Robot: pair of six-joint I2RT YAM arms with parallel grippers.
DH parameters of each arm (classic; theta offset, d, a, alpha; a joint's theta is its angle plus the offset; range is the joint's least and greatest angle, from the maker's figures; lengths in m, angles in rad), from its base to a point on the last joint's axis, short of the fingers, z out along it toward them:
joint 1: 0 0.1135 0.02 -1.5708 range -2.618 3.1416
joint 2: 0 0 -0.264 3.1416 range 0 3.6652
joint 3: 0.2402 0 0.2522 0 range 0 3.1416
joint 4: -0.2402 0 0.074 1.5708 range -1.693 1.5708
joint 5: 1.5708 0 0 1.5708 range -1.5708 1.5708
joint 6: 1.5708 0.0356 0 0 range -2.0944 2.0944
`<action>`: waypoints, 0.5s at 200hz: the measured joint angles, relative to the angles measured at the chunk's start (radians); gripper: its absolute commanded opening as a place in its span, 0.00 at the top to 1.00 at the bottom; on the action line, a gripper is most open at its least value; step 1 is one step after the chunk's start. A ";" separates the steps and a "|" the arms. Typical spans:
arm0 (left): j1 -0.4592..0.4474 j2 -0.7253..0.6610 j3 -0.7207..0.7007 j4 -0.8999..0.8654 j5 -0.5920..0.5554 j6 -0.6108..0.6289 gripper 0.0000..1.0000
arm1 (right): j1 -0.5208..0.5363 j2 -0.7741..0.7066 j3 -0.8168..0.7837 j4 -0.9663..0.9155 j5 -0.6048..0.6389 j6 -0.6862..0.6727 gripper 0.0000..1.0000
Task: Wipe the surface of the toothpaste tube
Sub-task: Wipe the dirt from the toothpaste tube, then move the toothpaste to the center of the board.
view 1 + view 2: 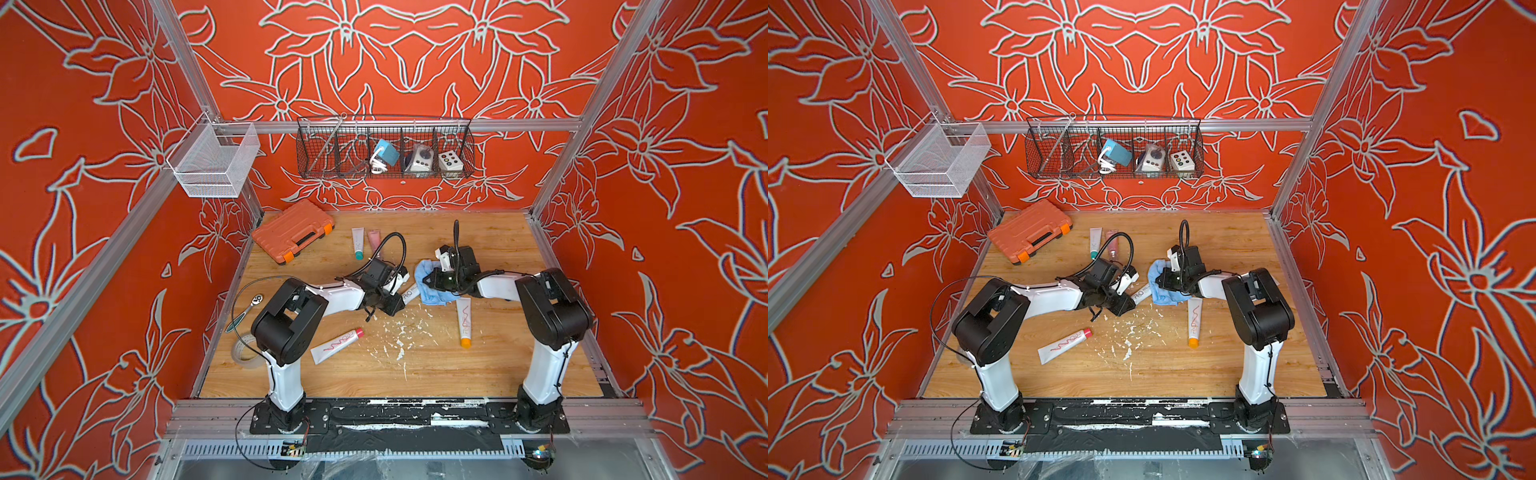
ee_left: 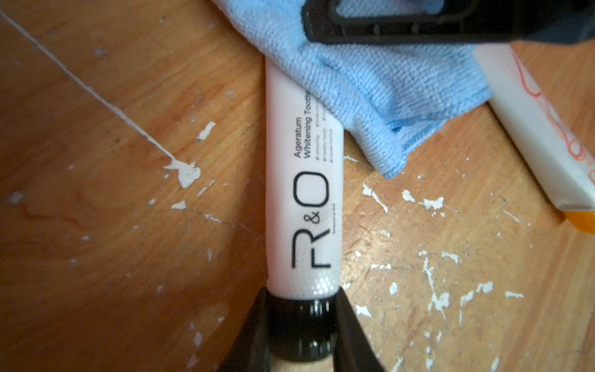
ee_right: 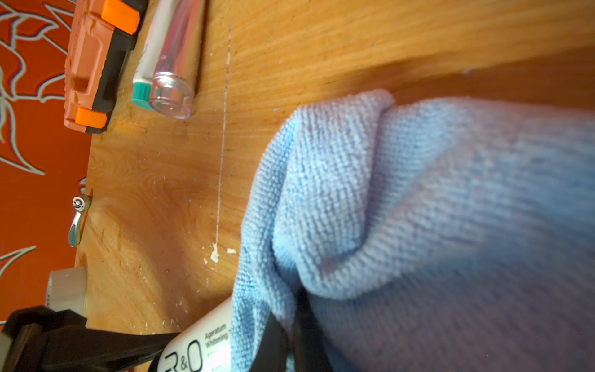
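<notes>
The white toothpaste tube, printed "R&O" and capped in black, lies on the wooden table; it also shows in both top views. My left gripper is shut on its black cap, one finger on each side. A blue cloth drapes over the tube's far end. My right gripper is shut on a fold of this cloth, right above the tube. The cloth hides the tube's tail.
Other tubes lie around: one with a red cap, one with an orange cap, two at the back. An orange case, a ratchet and a tape roll sit on the left. White flecks dot the wood.
</notes>
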 measured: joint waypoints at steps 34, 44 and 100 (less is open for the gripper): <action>0.000 0.000 0.000 -0.005 0.000 -0.001 0.89 | 0.074 -0.022 -0.028 0.039 0.005 0.027 1.00; 0.000 0.000 0.000 -0.005 0.000 -0.001 0.89 | 0.095 -0.030 -0.039 0.049 0.006 0.037 1.00; 0.000 -0.002 -0.003 0.004 -0.002 -0.024 0.91 | 0.197 -0.127 -0.077 -0.017 0.031 0.098 1.00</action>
